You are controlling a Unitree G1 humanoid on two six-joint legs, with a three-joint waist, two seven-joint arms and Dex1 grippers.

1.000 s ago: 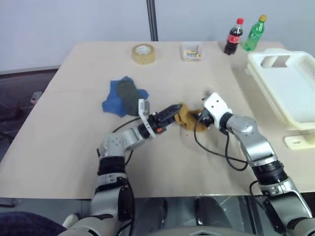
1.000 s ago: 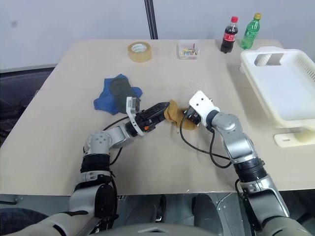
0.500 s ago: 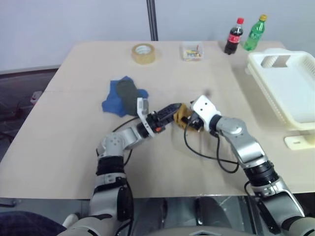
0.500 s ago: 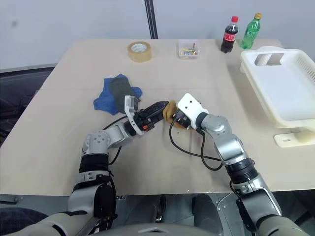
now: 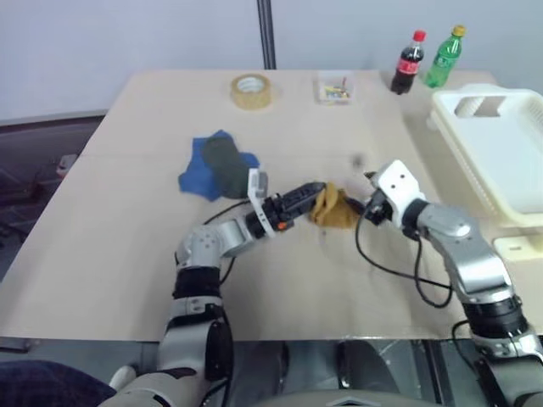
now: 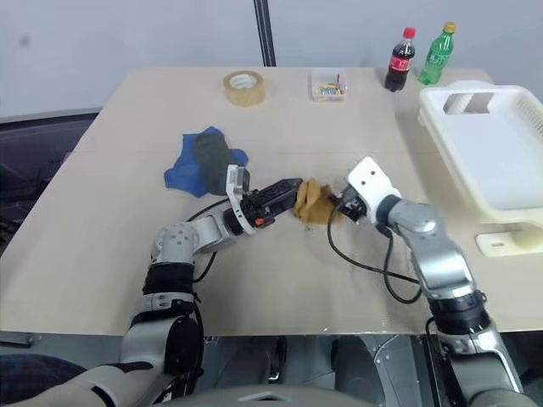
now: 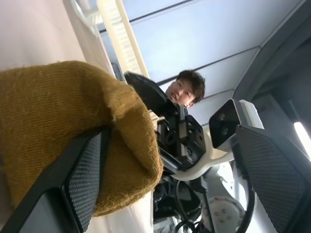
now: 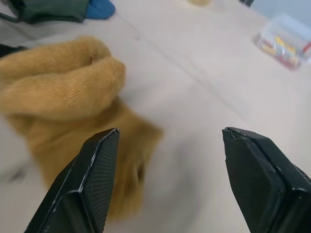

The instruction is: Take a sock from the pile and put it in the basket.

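A mustard yellow sock (image 5: 334, 209) lies bunched on the table between my two grippers. My left gripper (image 5: 311, 192) is open, and in the left wrist view the sock (image 7: 58, 102) drapes over one of its fingers (image 7: 85, 177). My right gripper (image 5: 367, 209) stands open just right of the sock, with nothing between its fingers (image 8: 97, 174). The pile (image 5: 218, 166) of blue and dark grey-green socks lies to the left, behind my left arm. Along the table's right edge sits the white basket (image 5: 501, 161).
A tan tape roll (image 5: 251, 91), a small clear box (image 5: 336, 87), a cola bottle (image 5: 407, 62) and a green bottle (image 5: 443, 56) stand along the far edge. A black cable (image 5: 399, 273) loops on the table under my right arm. A person (image 7: 185, 90) shows in the left wrist view.
My right gripper pushed left against the mustard sock, then drew back to the right and now has one finger at the sock's right edge. The sock stays by my left gripper, which has hardly moved.
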